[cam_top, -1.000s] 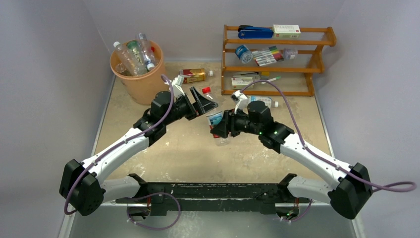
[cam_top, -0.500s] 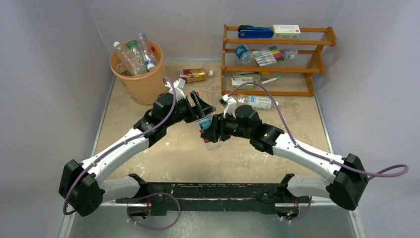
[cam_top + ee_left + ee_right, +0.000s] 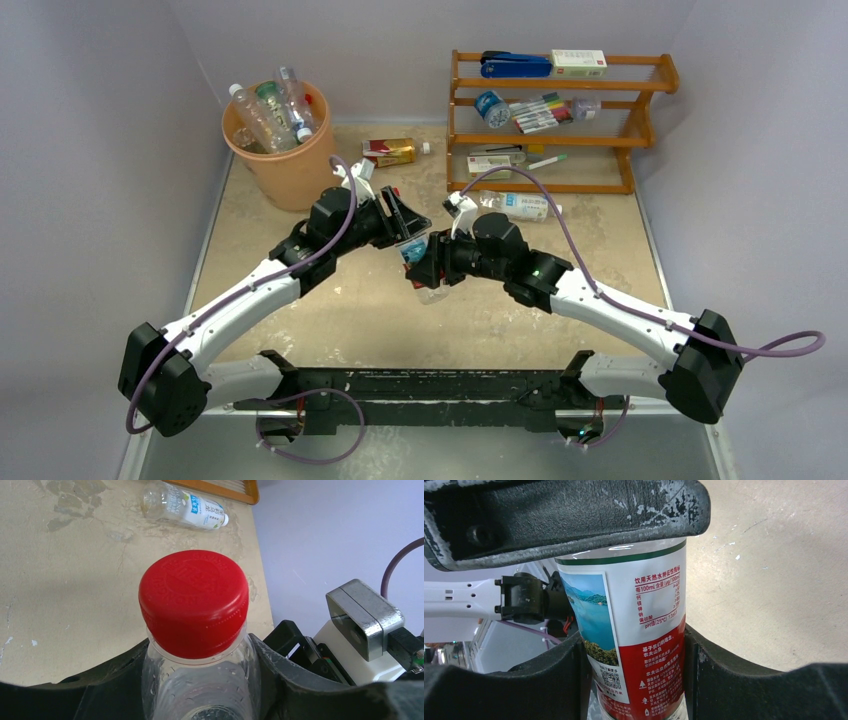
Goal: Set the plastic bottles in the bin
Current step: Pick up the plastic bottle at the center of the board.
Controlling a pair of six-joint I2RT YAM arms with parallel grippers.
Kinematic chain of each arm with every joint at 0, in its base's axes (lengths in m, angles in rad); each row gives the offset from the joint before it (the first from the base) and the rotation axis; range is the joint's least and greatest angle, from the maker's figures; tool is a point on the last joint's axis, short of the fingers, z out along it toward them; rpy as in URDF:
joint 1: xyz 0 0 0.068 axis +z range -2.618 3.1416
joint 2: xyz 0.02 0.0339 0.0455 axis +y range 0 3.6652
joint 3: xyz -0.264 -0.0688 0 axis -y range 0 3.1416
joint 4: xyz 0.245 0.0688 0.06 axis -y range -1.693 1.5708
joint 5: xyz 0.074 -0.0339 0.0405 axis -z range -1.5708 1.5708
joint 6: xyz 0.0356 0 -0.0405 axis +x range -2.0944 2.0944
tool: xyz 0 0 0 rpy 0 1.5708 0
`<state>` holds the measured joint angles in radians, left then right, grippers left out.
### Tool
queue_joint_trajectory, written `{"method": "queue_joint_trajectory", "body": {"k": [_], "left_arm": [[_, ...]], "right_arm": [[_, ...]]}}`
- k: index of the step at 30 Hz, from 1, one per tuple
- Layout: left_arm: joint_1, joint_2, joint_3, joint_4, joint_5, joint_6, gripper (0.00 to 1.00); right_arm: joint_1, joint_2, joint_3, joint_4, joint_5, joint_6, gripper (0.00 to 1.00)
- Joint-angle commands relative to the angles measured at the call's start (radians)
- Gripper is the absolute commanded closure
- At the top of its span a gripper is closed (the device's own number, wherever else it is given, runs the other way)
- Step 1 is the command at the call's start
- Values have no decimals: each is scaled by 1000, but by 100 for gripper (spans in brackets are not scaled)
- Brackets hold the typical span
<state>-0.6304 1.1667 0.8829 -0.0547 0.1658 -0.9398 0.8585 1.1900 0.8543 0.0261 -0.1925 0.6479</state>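
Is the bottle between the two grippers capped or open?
Capped: a red cap sits fully on the neck of the bottle in the left wrist view.

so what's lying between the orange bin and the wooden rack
One boxy red-and-gold bottle lies on its side there, apart from both the bin and the rack. The top view shows it.

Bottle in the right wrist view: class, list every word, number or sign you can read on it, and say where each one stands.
"饮用天然水特征性指标": top line of the white panel on the bottle.
"每100mL含量(μg/100mL)": the line under it.
"pH值(25°C)": foot of that list; the figures after it are blurred.
A QR code sits at the lower left.
Print on the red band: "基于我们的理念, 农夫山泉" at the top; most of the rest is too small to read.
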Motion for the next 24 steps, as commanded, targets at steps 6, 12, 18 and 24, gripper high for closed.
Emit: {"method": "queue_joint_trajectory", "body": {"k": [6, 12, 18, 24], "left_arm": [[3, -10, 89, -132, -97, 101, 56], [3, 38, 190, -207, -148, 168, 56], [30, 140, 373, -323, -195, 271, 56], [203, 219, 576, -398, -133, 336, 56]], "right_arm": [[-12, -76, 12, 29, 54, 18, 33], [-12, -157, -14, -20, 46, 22, 15], [-12, -263, -32, -95, 62, 25, 7], [-12, -348, -67, -137, 82, 40, 6]]}}
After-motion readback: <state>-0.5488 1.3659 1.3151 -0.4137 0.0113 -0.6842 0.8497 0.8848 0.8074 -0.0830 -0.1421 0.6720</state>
